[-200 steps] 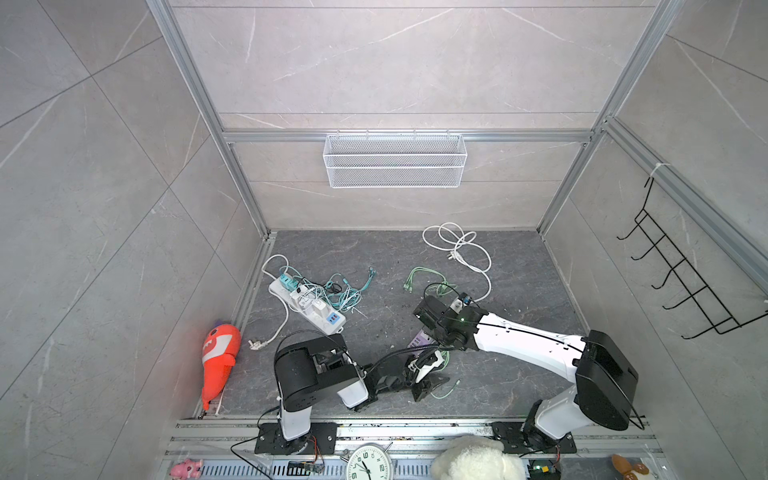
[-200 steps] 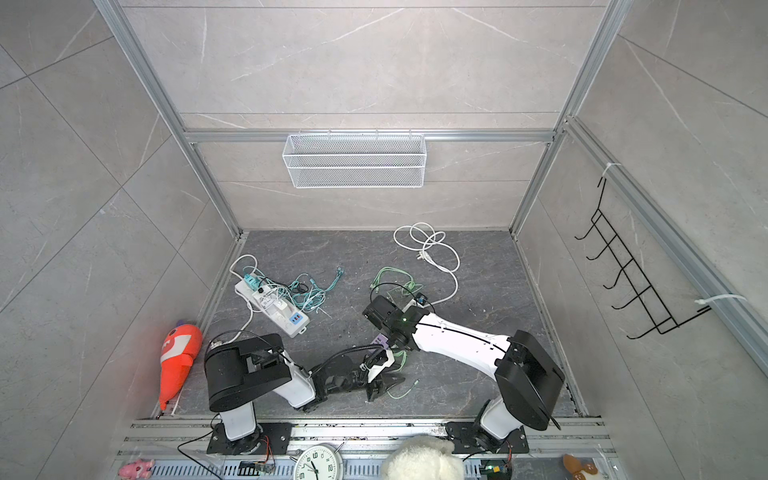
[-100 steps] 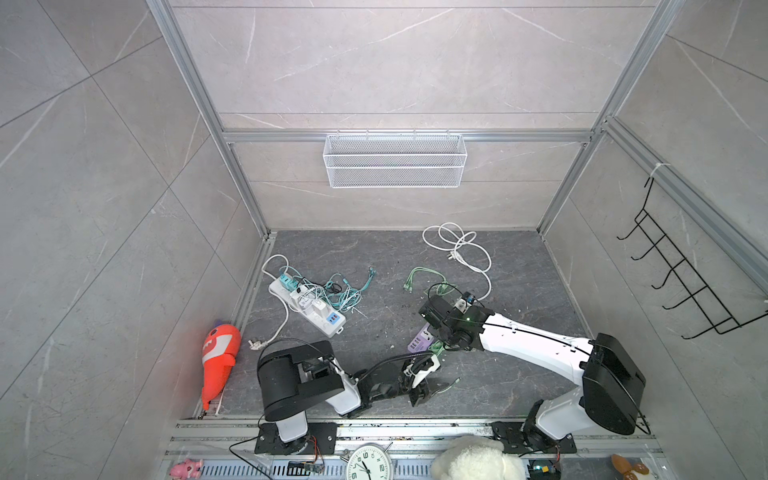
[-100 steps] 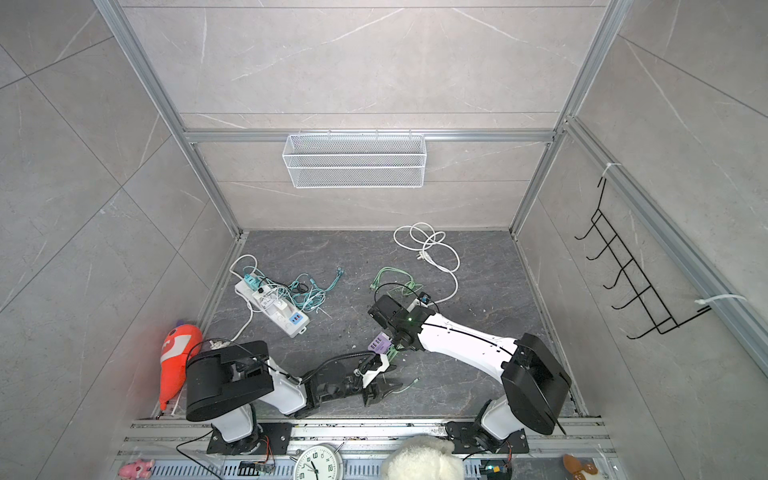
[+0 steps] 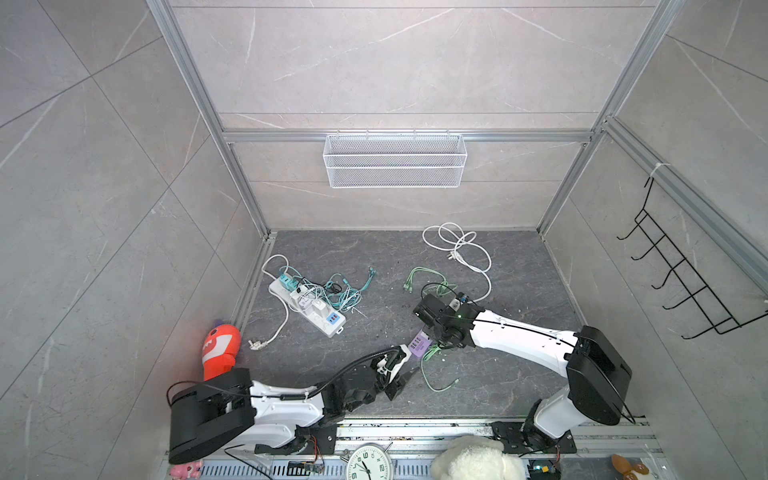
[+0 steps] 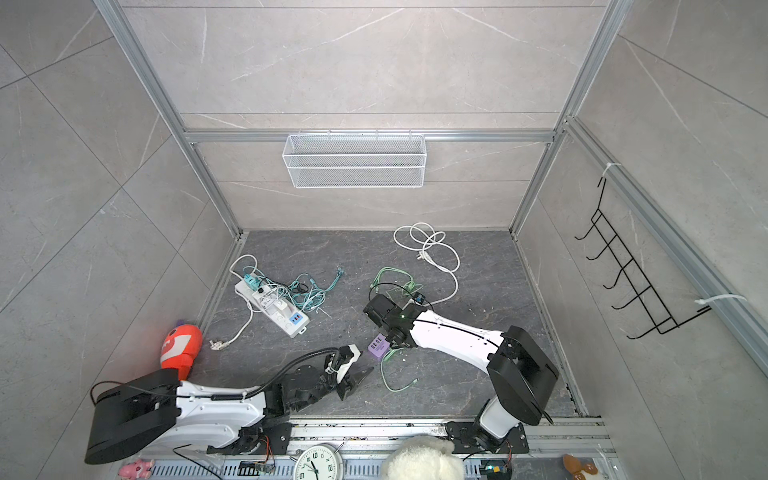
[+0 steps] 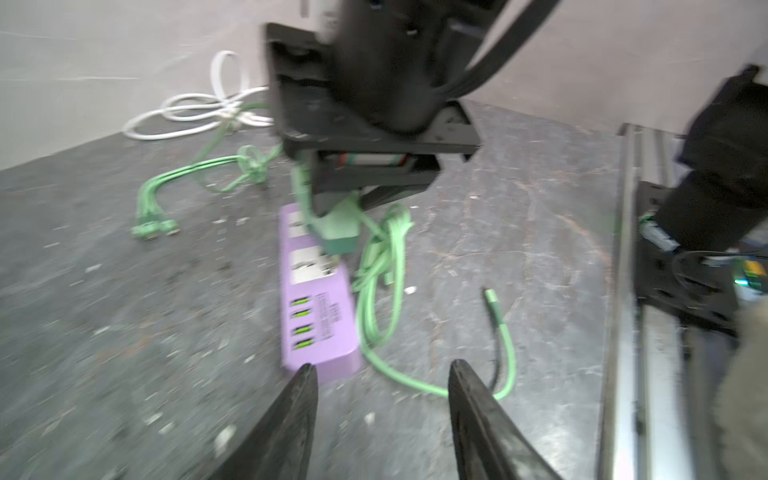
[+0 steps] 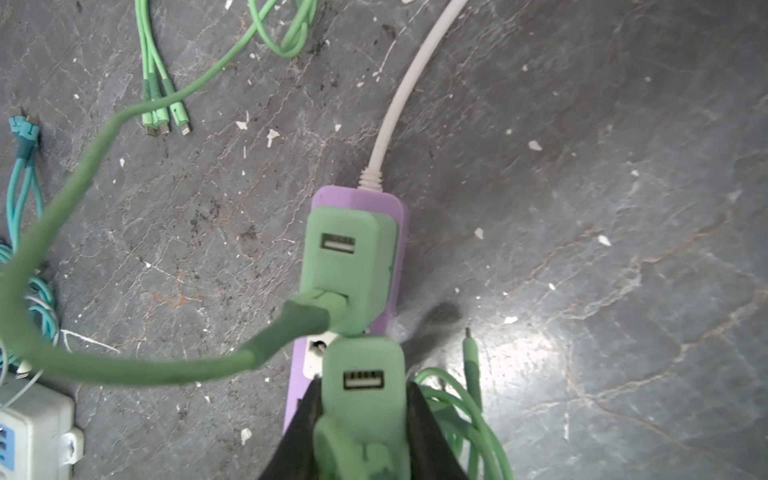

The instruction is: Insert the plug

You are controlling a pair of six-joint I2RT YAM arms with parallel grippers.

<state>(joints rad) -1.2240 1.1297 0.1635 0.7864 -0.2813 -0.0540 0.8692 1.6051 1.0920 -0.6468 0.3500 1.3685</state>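
Note:
A purple power strip (image 5: 419, 344) (image 8: 360, 198) lies on the dark floor, its white cord leading off toward the back. One green adapter (image 8: 349, 266) with a green cable sits in it. My right gripper (image 8: 362, 388) is shut on a second green plug (image 8: 365, 374) (image 7: 338, 230), held just above the strip's white socket (image 7: 309, 266), tilted. My left gripper (image 7: 380, 370) (image 5: 405, 376) stands open just off the strip's USB end, with nothing between its fingers. The plug's prongs are hidden.
Loose green cables (image 5: 432, 365) curl beside the strip. A white power strip (image 5: 309, 309) with teal cables lies at the left, a white cord coil (image 5: 457, 249) at the back, an orange toy (image 5: 220, 347) by the left wall, and the metal rail (image 5: 415, 428) at the front.
My left gripper's jaws have widened, and it has drawn back a little from the purple strip. The right gripper has stayed in place with the plug.

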